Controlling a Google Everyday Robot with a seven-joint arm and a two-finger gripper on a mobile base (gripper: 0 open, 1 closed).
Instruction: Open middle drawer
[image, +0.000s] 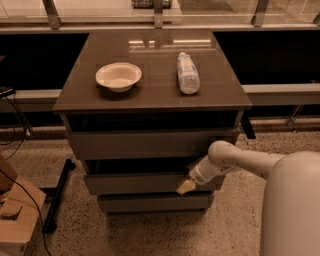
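The middle drawer (135, 183) is the mid-height grey-brown front panel of the cabinet, between a taller top drawer (145, 144) and a narrow bottom drawer (150, 203). A dark gap shows above its top edge. My gripper (184, 187), at the end of the white arm (225, 159) that reaches in from the lower right, is at the right part of the middle drawer's front, at its lower edge. Its tan tip is against the panel.
On the cabinet's top (150, 95) stand a white bowl (118, 76) at the left and a plastic bottle (188, 73) lying at the right. A cardboard box (15, 215) and cables lie on the floor at the left. A rail runs behind the cabinet.
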